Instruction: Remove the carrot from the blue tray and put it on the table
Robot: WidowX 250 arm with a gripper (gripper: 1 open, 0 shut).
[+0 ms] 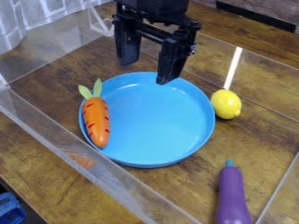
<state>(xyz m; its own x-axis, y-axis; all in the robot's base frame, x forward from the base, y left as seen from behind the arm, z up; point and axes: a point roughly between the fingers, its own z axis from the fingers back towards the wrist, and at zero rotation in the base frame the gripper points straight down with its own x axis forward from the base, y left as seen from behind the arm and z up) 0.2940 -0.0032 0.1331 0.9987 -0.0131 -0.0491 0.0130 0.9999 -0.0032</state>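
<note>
Gripper: the gripper (149,59) is seen hanging over the far rim of the tray, fingers spread wide, nothing held between them.
Carrot: the carrot (94,118) is found lying along the left inner edge of the blue tray (163,127), leafy top pointed far, well to the near left of the gripper.
Table: the table (274,131) carries a lemon (226,103) just right of the tray and an eggplant (232,197) at near right.

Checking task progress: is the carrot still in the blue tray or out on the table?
In. The carrot lies along the left inner edge of the blue tray, not on the table.
</note>
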